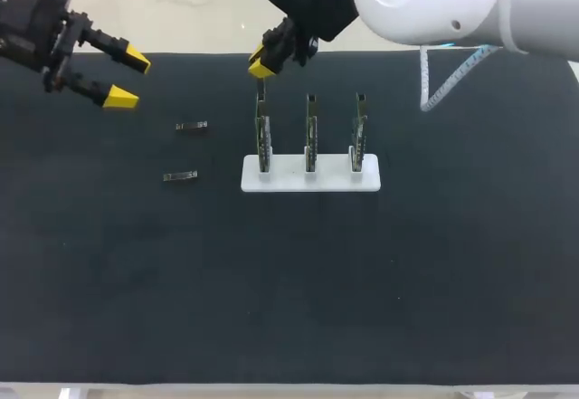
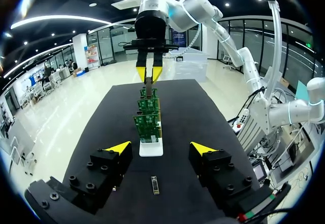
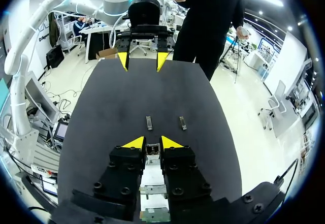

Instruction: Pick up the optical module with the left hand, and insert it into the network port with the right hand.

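My right gripper (image 1: 265,60) hangs over the leftmost of three upright green network boards (image 1: 262,132) and is shut on a small optical module (image 3: 152,151), which points down at that board's top edge. The left wrist view shows the right gripper (image 2: 149,73) above the row of boards (image 2: 147,120). Two more optical modules (image 1: 191,126) (image 1: 180,176) lie flat on the black mat, left of the boards. My left gripper (image 1: 128,79) is open and holds nothing, up at the far left, apart from everything. In its own view my left gripper (image 2: 161,148) has one module (image 2: 155,184) under it.
The boards stand in a white base (image 1: 310,173) near the mat's middle. A coiled cable (image 1: 443,82) hangs from my right arm, right of the boards. Black mat (image 1: 289,290) covers the table toward the front.
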Robot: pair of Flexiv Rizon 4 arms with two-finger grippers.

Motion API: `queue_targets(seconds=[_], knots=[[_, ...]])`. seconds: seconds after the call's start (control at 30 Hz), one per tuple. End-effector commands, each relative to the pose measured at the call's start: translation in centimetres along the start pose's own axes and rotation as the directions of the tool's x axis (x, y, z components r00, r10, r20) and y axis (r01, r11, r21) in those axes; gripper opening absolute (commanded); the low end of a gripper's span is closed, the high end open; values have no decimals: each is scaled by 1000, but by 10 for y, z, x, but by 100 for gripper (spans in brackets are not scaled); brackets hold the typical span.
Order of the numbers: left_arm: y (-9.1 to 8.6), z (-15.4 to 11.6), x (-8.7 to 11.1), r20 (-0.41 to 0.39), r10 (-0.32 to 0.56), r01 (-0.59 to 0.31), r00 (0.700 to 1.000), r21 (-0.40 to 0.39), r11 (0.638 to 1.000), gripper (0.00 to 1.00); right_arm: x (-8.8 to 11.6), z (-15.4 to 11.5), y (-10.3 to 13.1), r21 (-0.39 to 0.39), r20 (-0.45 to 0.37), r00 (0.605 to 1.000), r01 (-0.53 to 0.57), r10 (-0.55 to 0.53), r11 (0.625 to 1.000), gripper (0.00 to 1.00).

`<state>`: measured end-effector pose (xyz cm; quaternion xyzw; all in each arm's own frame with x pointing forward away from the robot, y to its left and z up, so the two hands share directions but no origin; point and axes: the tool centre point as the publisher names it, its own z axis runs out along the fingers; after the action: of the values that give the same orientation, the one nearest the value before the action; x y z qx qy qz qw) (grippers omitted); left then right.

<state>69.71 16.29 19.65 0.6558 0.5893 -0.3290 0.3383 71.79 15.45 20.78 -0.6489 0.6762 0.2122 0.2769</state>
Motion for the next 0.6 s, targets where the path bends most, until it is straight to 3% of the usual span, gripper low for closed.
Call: queue_targets(seconds=[0.03, 0.6], knots=[[1, 0, 0, -3, -1, 1, 1000, 1, 1000, 100, -1, 12, -16, -52, 5, 1000, 10, -10, 999, 0], [1, 0, 0, -3, -1, 1, 1000, 1, 1000, 100, 9, 29, -29, -72, 31, 999, 40, -38, 997, 0]])
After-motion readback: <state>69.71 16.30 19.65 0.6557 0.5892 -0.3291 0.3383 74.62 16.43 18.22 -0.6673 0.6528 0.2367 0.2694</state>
